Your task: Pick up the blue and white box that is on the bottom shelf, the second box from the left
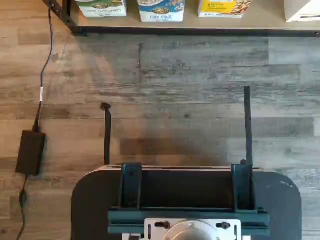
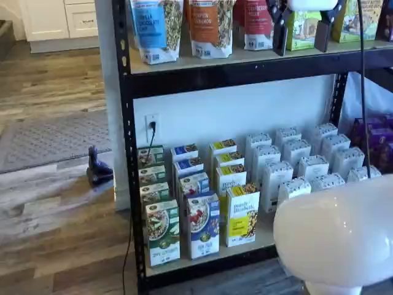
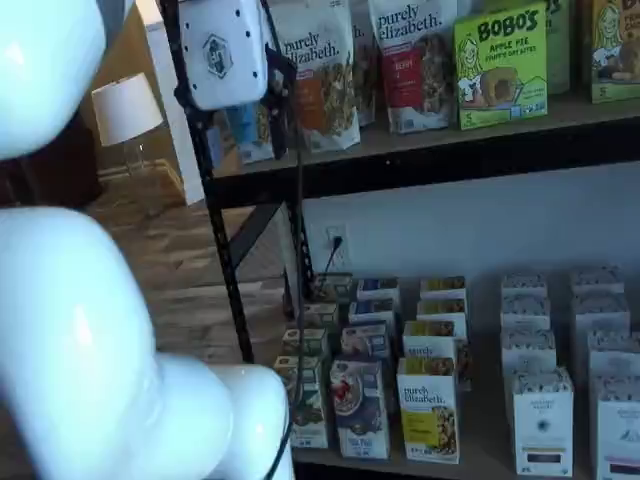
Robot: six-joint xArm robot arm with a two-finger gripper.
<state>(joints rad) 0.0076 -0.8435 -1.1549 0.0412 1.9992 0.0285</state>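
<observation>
White and rounded, the arm's casing (image 3: 90, 330) fills the near side of both shelf views, blocking part of the rack. Behind it stands the black steel rack (image 2: 123, 123), whose upright posts and cross rails frame two boards. On the higher board (image 2: 245, 56) rest tall pouches of granola (image 2: 156, 27) and, farther along, a green carton (image 3: 500, 65) printed with a cartoon face. Below lies the bottom shelf (image 2: 209, 255), a pale tan board edged by a black rail, packed with rows of cartons running front to back.

At the front of that board, in both shelf views, a green-and-white box (image 2: 163, 232) stands at the end nearest the post. Just beside it is the blue and white box (image 2: 203, 225), upright, blue above with a white band below and a bowl of berries pictured on its face. On its other side, close by, stands a yellow-and-white box (image 2: 242, 215). Rows of white cartons (image 2: 295, 163) fill the rest of the board. The wrist view shows the lower edges of these front boxes, the blue one (image 1: 161, 10) among them, above grey wood flooring.

High up, level with the pouches and well apart from the blue and white box, hangs the gripper (image 2: 301, 31): its two black fingers spread wide with a plain gap between them, holding nothing.

A black power adapter (image 1: 30, 151) lies on the floor with its cable.
</observation>
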